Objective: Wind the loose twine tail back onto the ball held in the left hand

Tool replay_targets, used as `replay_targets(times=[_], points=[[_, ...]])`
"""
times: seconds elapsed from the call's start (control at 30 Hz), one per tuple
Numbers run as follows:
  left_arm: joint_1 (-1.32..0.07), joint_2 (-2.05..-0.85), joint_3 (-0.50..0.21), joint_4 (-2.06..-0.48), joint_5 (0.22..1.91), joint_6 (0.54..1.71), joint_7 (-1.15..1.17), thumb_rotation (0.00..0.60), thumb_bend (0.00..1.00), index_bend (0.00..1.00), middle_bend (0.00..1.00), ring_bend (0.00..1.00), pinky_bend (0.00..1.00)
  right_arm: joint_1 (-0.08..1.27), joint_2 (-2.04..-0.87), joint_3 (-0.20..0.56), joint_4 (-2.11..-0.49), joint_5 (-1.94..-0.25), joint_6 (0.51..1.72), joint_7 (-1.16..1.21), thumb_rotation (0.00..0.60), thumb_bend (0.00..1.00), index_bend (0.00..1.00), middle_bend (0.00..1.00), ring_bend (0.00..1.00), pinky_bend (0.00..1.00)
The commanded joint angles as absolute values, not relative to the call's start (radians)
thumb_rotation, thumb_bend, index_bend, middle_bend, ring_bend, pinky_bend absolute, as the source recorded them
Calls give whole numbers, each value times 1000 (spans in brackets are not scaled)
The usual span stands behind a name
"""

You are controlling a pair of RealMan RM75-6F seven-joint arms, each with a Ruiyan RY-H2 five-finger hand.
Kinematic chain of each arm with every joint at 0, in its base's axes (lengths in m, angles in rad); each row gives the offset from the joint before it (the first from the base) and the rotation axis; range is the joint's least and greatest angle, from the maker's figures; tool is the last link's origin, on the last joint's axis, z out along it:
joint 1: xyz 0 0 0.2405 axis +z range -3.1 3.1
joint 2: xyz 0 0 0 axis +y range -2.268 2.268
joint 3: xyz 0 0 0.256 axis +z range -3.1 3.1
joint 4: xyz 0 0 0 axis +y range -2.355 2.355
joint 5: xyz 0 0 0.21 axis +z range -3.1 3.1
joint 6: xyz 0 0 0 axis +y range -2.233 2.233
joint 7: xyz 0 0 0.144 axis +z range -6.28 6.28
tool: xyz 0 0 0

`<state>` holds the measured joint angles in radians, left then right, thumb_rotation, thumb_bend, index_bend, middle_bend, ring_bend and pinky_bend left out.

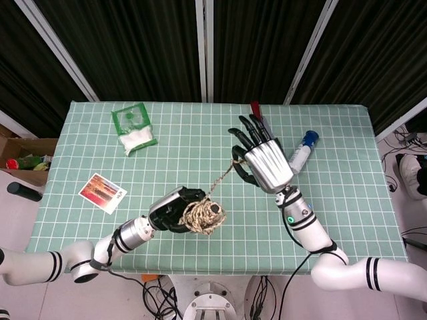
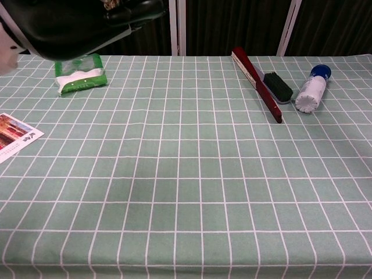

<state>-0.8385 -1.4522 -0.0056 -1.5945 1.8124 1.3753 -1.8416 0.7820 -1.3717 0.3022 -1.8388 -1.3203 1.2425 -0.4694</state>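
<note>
The ball of twine (image 1: 203, 216) looks rough and fibrous, a matt tan cord with loose fuzzy strands. The left robot hand (image 1: 175, 210) has black fingers with a dull sheen, while the right robot hand (image 1: 261, 159) has a smooth, brushed silver back that looks metallic. A matt green checked cloth (image 2: 197, 174) covers the bench. The bottle (image 2: 310, 88) is smooth white plastic with a glossy blue cap. The packet (image 2: 79, 73) is shiny plastic film, and the card (image 2: 14, 135) looks like glossy printed paper.

Even, bright overhead light falls on the tabletop (image 1: 333, 200), casting only soft, faint shadows. Both views are sharp, except the left hand (image 2: 70, 23), dark and blurred close to the chest camera.
</note>
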Motion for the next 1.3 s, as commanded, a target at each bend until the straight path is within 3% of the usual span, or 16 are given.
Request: replay_targets(times=[0.03,0.57,0.87,1.0,1.17,1.3], points=[[-830,-1453,-8,-1595,1761,1385,-1860,600,429,781,776,666,794,758,-1369,273,-1838,-1350,1259,-449,600,505,997,236,0,0],[-779,-1478,-78,-1662,1557,1313,-1647,600,430,782,778,667,794,677,-1379,198,-1816,-1454,1314,-354,600,506,1000,236,0,0],[-762,-1495,-106,-1668,1539,1282,-1593,600,430,782,778,667,793,652,-1395,186,-1813,-1492,1326,-276,600,495,977,237,0,0],[-759,-1494,-113,-1669,1553,1277,-1595,600,430,782,778,667,793,648,-1382,180,-1818,-1495,1305,-236,600,347,789,185,0,0],[-757,-1489,-113,-1664,1577,1269,-1606,600,430,782,778,667,793,642,-1358,175,-1821,-1489,1278,-187,600,214,448,71,0,0],[-755,-1483,-112,-1661,1591,1267,-1611,600,430,782,778,667,793,630,-1342,172,-1819,-1482,1272,-156,600,178,143,5,0,0]])
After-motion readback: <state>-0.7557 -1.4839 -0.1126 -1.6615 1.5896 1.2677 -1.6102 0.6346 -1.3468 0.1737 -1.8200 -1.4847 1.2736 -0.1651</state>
